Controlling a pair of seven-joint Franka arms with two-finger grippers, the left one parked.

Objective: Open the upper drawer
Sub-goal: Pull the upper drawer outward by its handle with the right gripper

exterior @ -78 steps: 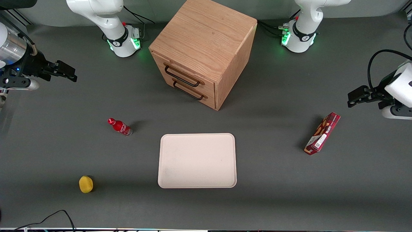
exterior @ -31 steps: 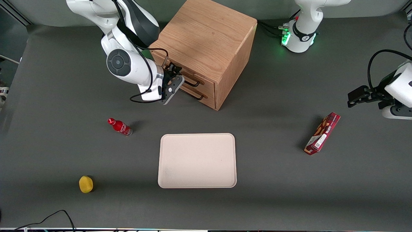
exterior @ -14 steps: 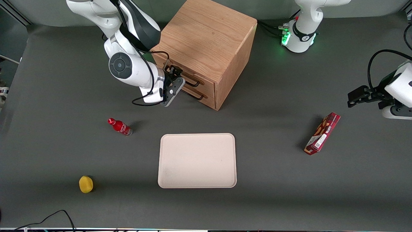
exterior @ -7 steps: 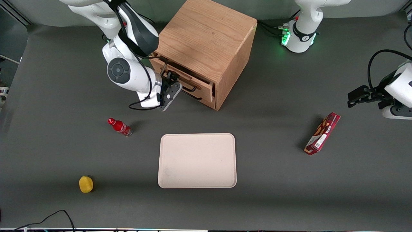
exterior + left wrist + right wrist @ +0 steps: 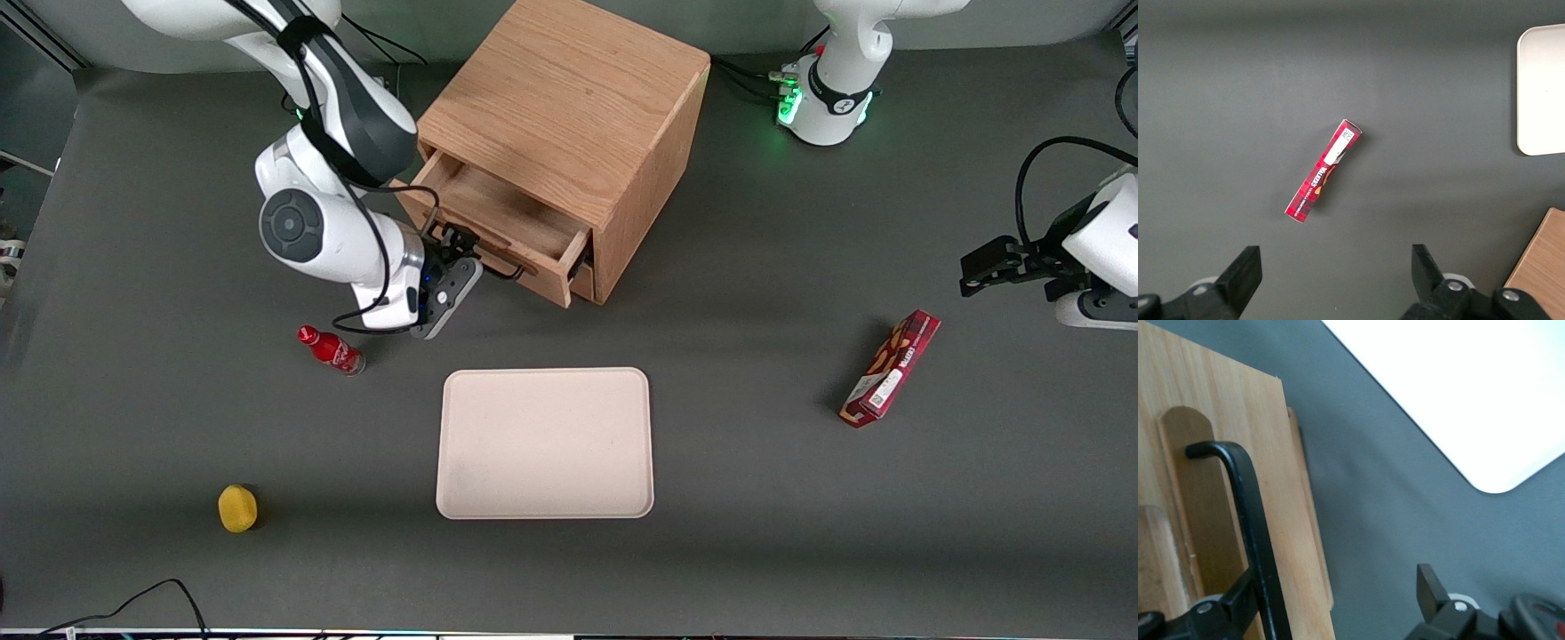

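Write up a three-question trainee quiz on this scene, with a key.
1. True or false: the upper drawer is pulled out, with its wooden inside showing.
2. The gripper, at the drawer's black handle, is: A open; B shut; C out of view.
3. Which item lies toward the parked arm's end of the table?

Key: 1 true. 2 A. 3 the red box.

Boxy oak-grain cabinet (image 5: 578,98): light tan-brown, visible wood streaking. Upper drawer (image 5: 493,218): same oak tone, wooden inside, thin black bar handle (image 5: 1251,520). Black-fingered gripper (image 5: 453,244) at that handle, on a white arm. Table (image 5: 756,516): matte dark grey. Rectangular tray (image 5: 545,443): pale cream. Small bottle (image 5: 331,349): red. Round object (image 5: 237,508): yellow. Narrow carton (image 5: 891,368): dark red, white label.
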